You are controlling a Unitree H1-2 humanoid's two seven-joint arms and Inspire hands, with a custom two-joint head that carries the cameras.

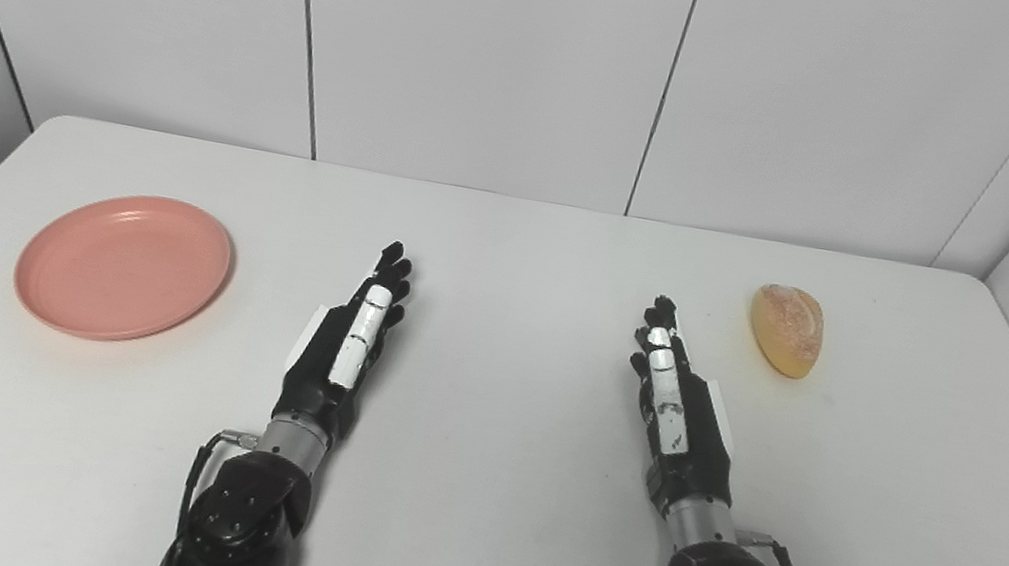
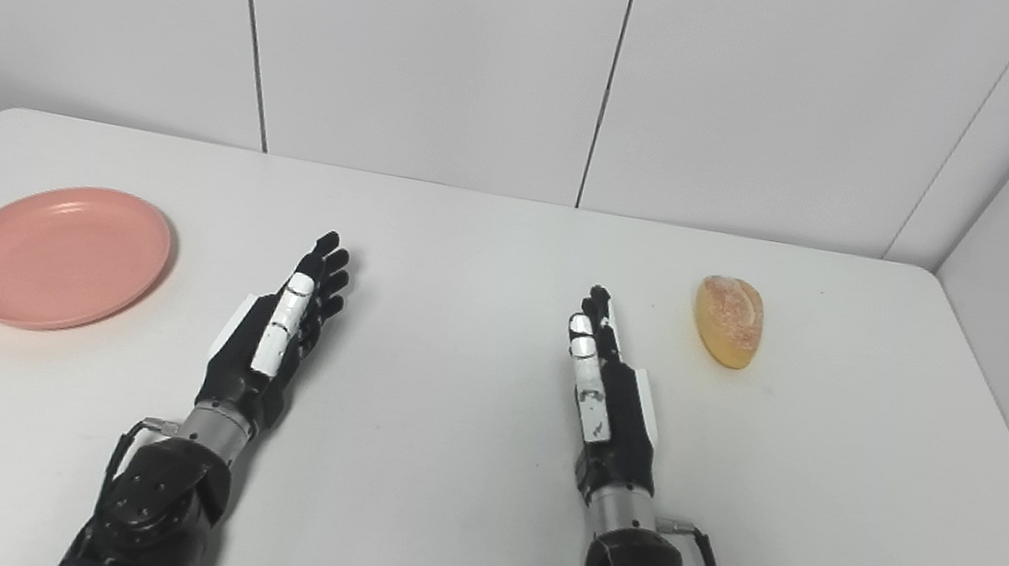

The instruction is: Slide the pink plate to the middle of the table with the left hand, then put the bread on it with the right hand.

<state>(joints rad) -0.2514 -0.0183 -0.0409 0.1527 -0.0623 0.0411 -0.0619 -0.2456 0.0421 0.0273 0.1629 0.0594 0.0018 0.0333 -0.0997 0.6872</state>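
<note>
Counter (image 1: 467,520): white, rounded corners, set into a white panelled alcove. Largest item; carries everything below. Its middle, between and just beyond the two hands, is where the plate must finish.

Pink plate (image 1: 123,266): round, shallow, raised rim; lies flat on the left part of the counter, well apart from the middle and from the bread. Nothing on it. Judged not yet moved.

Left robot hand (image 1: 348,344): arm enters from the lower left. Fingers straight and together, pointing away from the robot, thumb side up; released, holding nothing. Lies to the right of the plate, not touching it.

Right robot hand (image 1: 677,407): arm enters from the lower right. Same flat, extended pose; released, holding nothing. Near the bread, to its left, no contact.

Bread (image 1: 787,329): small golden loaf, tapered, lying on the right part of the counter, untouched.

Handling note for the step in hand (the slide, judged as first): take the left robot hand over to the plate's far left side and set the fingers against or just over that rim, so the push runs toward the middle. Press low on the rim; a push from above one edge could tip a shallow plate. Keep the travel straight and slow, since a light plate may spin or skid on a smooth surface. Stop short of the right robot hand.
</note>
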